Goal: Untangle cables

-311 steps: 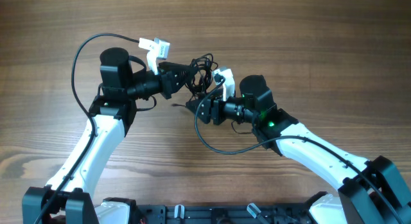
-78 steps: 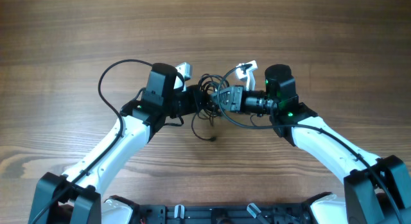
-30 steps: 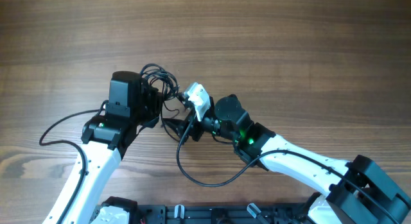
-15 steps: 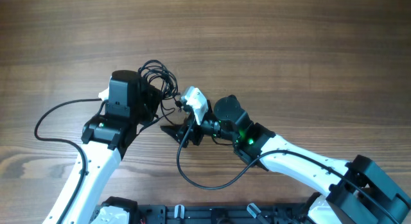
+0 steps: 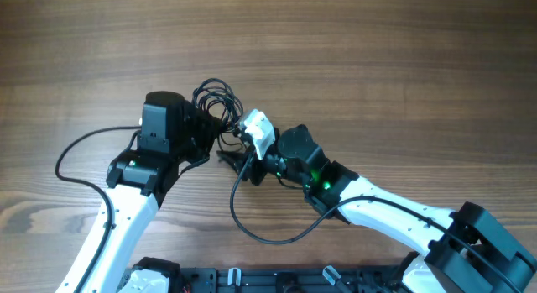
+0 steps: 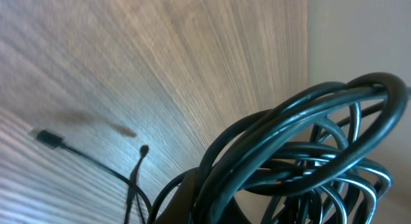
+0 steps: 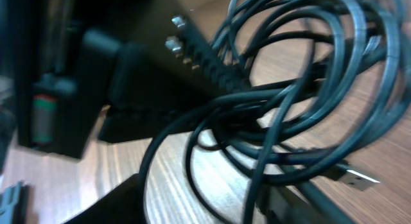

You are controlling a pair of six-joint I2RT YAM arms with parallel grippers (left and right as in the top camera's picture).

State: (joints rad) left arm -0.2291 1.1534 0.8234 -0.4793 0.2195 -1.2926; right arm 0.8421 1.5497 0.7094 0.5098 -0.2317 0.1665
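The cables (image 5: pixel 216 98) are a bunch of thin black loops held well above the wooden table, left of centre. My left gripper (image 5: pixel 204 125) is shut on the bunch from the left. In the left wrist view the loops (image 6: pixel 302 153) fill the frame over the jaws (image 6: pixel 212 208), and a loose strand with a small plug (image 6: pixel 48 137) hangs over the wood. My right gripper (image 5: pixel 228 153) is open just below and right of the bunch. In the right wrist view its fingers (image 7: pixel 205 205) are apart with strands (image 7: pixel 289 89) between them and a plug end (image 7: pixel 352 180) at the right.
The left arm's thick black cord (image 5: pixel 75 154) loops out to the left, and the right arm's cord (image 5: pixel 252 234) loops toward the front edge. The left arm's dark body (image 7: pixel 77 76) stands close in front of the right gripper. The wooden table (image 5: pixel 377 58) stretches behind.
My right gripper has moved closer to the bunch. The bunch has shifted slightly right in my left gripper. The left arm's cord loop has shifted.
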